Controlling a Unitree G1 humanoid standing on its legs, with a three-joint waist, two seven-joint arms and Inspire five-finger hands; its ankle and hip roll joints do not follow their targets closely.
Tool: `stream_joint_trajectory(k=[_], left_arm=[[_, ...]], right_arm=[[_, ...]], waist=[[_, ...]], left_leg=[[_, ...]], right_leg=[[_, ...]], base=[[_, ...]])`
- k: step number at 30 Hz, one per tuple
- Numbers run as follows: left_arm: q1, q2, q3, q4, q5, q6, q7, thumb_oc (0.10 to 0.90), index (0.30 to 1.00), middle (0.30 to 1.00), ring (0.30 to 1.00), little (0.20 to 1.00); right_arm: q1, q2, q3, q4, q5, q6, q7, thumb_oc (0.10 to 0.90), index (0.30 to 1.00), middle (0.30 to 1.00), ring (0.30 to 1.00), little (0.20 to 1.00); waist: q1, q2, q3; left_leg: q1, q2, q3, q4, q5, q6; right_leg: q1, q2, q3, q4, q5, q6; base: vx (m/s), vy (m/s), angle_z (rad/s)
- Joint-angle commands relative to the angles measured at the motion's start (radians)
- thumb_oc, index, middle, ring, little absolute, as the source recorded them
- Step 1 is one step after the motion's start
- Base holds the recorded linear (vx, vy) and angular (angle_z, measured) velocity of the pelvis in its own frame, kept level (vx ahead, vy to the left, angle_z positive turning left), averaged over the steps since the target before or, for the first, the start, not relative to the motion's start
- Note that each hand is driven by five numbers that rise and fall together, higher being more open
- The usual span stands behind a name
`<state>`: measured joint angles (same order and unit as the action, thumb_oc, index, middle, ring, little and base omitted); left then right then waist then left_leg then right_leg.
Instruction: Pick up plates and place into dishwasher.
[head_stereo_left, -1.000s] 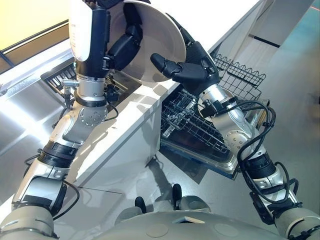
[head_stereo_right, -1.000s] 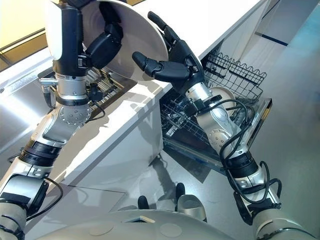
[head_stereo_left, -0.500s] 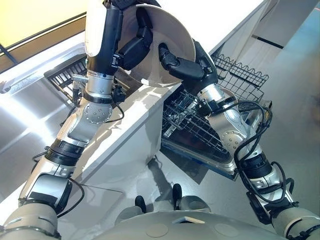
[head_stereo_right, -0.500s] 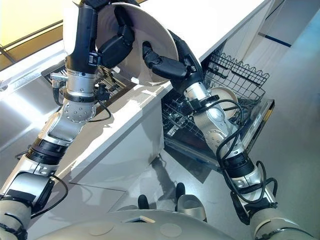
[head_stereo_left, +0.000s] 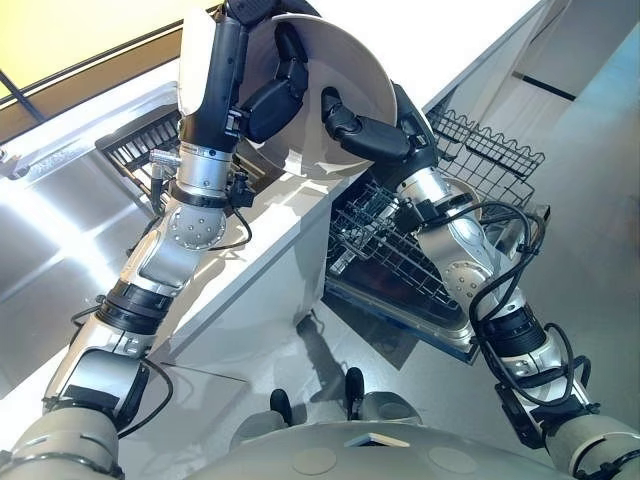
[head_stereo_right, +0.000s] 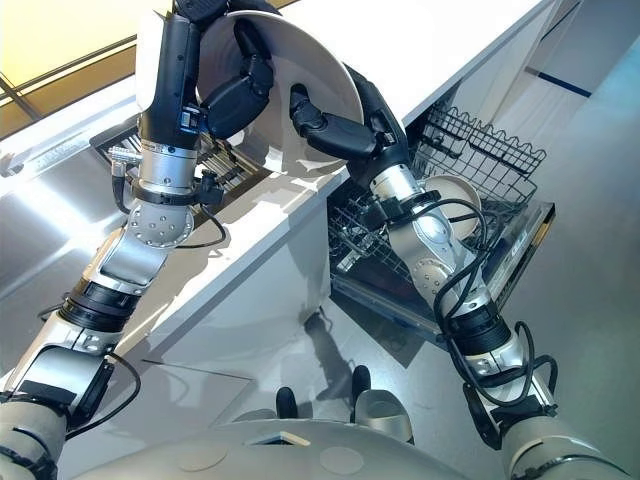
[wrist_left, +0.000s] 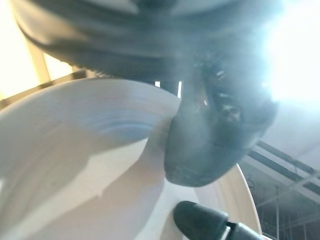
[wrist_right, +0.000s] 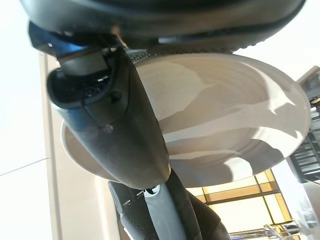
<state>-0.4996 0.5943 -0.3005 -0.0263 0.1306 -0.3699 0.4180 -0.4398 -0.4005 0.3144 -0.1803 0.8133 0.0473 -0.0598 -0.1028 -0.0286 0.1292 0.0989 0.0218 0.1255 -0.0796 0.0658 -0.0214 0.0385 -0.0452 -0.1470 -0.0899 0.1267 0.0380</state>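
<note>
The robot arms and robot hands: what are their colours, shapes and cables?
Both arms are silver-grey segments with black bands and round joints. The left arm has a white-and-black forearm casing. Black cables loop along the right arm. The left robot hand and right robot hand are dark, with rounded tips.

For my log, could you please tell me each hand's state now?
Left hand: shut on the plate.
Right hand: shut on the same plate.

The right hand (wrist_right: 116, 127) lays its dark thumb across the face of the white plate (wrist_right: 235, 115), pinching it by the rim; yellow window panes (wrist_right: 250, 202) glow past the plate's edge.
</note>
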Motion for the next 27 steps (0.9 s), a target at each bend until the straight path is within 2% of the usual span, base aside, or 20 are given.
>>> stream_joint_trajectory(k=[1, 3, 4, 6, 7, 10, 12, 16, 21, 27], left_arm=[[0.016, -0.017, 0.096, -0.064, -0.181, -0.062, 0.015, 0.1, 0.3, 0.3, 0.3, 0.2], [0.035, -0.002, 0.149, -0.052, -0.18, -0.046, 0.016, 0.103, 0.302, 0.302, 0.302, 0.203], [0.042, 0.014, 0.174, -0.045, -0.181, -0.032, 0.015, 0.21, 0.394, 0.394, 0.394, 0.31], [0.06, 0.063, 0.23, -0.036, -0.219, 0.021, -0.018, 0.608, 0.735, 0.735, 0.735, 0.708], [0.085, 0.088, 0.271, -0.031, -0.271, 0.05, -0.056, 0.8, 0.9, 0.9, 0.9, 0.9], [0.135, 0.107, 0.333, -0.009, -0.33, 0.083, -0.109, 0.8, 0.9, 0.9, 0.9, 0.9], [0.179, 0.119, 0.381, 0.004, -0.37, 0.106, -0.134, 0.8, 0.9, 0.9, 0.9, 0.9], [0.256, 0.124, 0.477, 0.047, -0.391, 0.092, -0.142, 0.8, 0.9, 0.9, 0.9, 0.9], [0.311, 0.128, 0.532, 0.056, -0.374, 0.103, -0.132, 0.8, 0.9, 0.9, 0.9, 0.9], [0.359, 0.149, 0.569, 0.075, -0.369, 0.133, -0.124, 0.8, 0.9, 0.9, 0.9, 0.9]], right_arm=[[-0.146, 0.012, -0.153, -0.056, -0.136, -0.332, -0.081, 0.1, 0.3, 0.3, 0.3, 0.2], [-0.148, -0.028, -0.223, -0.059, -0.304, -0.403, -0.17, 0.1, 0.3, 0.3, 0.3, 0.2], [-0.145, -0.061, -0.264, -0.054, -0.38, -0.426, -0.222, 0.1, 0.3, 0.3, 0.3, 0.2], [-0.12, -0.145, -0.344, -0.028, -0.495, -0.449, -0.306, 0.1, 0.3, 0.3, 0.3, 0.2], [-0.079, -0.189, -0.392, 0.0, -0.484, -0.464, -0.324, 0.1, 0.3, 0.3, 0.3, 0.2], [0.01, -0.215, -0.468, 0.048, -0.48, -0.469, -0.33, 0.1, 0.3, 0.3, 0.3, 0.2], [0.089, -0.223, -0.523, 0.071, -0.478, -0.448, -0.341, 0.1, 0.3, 0.3, 0.3, 0.2], [0.242, -0.189, -0.617, 0.146, -0.444, -0.423, -0.317, 0.1, 0.3, 0.3, 0.3, 0.2], [0.339, -0.132, -0.622, 0.182, -0.494, -0.352, -0.314, 0.1, 0.3, 0.3, 0.3, 0.2], [0.397, -0.111, -0.588, 0.273, -0.553, -0.285, -0.313, 0.1, 0.3, 0.3, 0.3, 0.2]], waist=[[0.026, 0.01, -0.11], [0.025, 0.013, -0.112], [0.024, 0.015, -0.114], [0.021, 0.02, -0.117], [0.019, 0.021, -0.117], [0.016, 0.025, -0.117], [0.014, 0.028, -0.115], [0.01, 0.042, -0.112], [0.008, 0.052, -0.107], [0.01, 0.059, -0.092]], left_leg=[[-0.018, 0.002, 0.024, -0.004, -0.021, -0.012], [-0.015, 0.002, 0.022, -0.004, -0.026, -0.011], [-0.013, 0.002, 0.021, -0.003, -0.029, -0.011], [-0.009, 0.001, 0.018, -0.004, -0.033, -0.012], [-0.008, 0.001, 0.013, -0.004, -0.034, -0.014], [-0.007, 0.001, 0.008, -0.005, -0.033, -0.016], [-0.011, 0.002, 0.003, -0.006, -0.025, -0.02], [-0.024, 0.01, -0.002, -0.007, -0.012, -0.027], [-0.029, 0.015, -0.003, -0.007, -0.006, -0.028], [-0.031, 0.022, 0.001, -0.004, 0.0, -0.033]], right_leg=[[0.017, 0.053, -0.025, 0.105, -0.132, 0.061], [0.018, 0.053, -0.023, 0.106, -0.136, 0.06], [0.02, 0.053, -0.022, 0.107, -0.139, 0.059], [0.023, 0.052, -0.022, 0.107, -0.144, 0.059], [0.027, 0.052, -0.02, 0.103, -0.145, 0.059], [0.033, 0.051, -0.02, 0.094, -0.143, 0.059], [0.035, 0.05, -0.021, 0.085, -0.139, 0.06], [0.035, 0.049, -0.024, 0.075, -0.137, 0.06], [0.038, 0.048, -0.027, 0.069, -0.138, 0.056], [0.048, 0.046, -0.039, 0.062, -0.142, 0.051]], base=[[0.02, -0.032, 0.09], [0.02, -0.03, 0.08], [0.02, -0.034, 0.05], [0.02, -0.044, 0.08], [0.02, -0.041, 0.08], [0.02, -0.041, 0.05], [0.02, -0.047, 0.07], [0.03, -0.055, 0.09], [0.03, -0.049, 0.04], [0.03, -0.047, 0.05]])
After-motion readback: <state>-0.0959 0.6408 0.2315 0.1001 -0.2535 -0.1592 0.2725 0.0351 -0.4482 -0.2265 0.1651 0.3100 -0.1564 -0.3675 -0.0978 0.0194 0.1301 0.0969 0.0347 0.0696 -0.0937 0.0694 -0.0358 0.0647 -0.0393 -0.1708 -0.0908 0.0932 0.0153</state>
